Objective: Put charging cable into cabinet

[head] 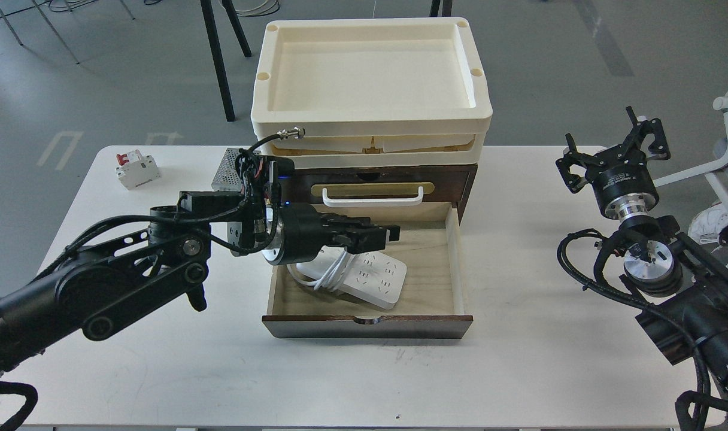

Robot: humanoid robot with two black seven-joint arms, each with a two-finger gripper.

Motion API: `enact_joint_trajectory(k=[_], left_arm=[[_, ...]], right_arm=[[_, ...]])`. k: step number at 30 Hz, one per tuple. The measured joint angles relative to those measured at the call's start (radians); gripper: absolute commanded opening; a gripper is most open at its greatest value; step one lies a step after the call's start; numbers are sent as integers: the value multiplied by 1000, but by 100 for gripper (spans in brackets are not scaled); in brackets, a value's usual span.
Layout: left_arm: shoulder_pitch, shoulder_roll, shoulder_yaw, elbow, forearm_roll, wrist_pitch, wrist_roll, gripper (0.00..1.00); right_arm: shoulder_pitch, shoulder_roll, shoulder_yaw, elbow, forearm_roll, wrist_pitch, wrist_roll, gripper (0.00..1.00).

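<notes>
Left black two-finger claw [383, 234] reaching horizontally over the open pale-wood drawer of the dark brown wooden cabinet [370, 326], fingers narrow, gripping nothing discernible. Flat white rectangular power strip [373, 275] lying in drawer, cord looped. Right black claw [616, 152] raised above white surface [519, 371], fingers spread wide, empty.

Circuit breaker [136, 169], perforated box [227, 175], white table [519, 359]

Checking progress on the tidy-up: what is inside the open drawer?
The white power strip lies inside the drawer, its cord looped around it. The left gripper hangs over its left end, hiding that part.
</notes>
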Motion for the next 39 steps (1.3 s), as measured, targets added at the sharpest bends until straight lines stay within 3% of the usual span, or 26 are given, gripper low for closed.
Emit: enact_joint_trajectory(k=[6, 15, 20, 27, 31, 39], left_arm=[[-8, 4, -269, 14, -507, 0, -26, 100], [0, 24, -632, 210, -1066, 0, -36, 100], [0, 66, -665, 483, -1299, 0, -21, 100], [32, 43, -655, 837, -1355, 0, -16, 100], [88, -7, -654, 900, -1357, 0, -19, 100], [176, -75, -654, 909, -1360, 0, -36, 100]], right_arm=[[7, 0, 12, -9, 0, -12, -1, 100], [17, -9, 3, -3, 1, -34, -38, 100], [27, -10, 12, -21, 0, -37, -33, 100], [64, -4, 9, -70, 4, -22, -28, 100], [65, -3, 22, -73, 17, 14, -52, 100], [57, -3, 48, -76, 27, 31, -57, 100]])
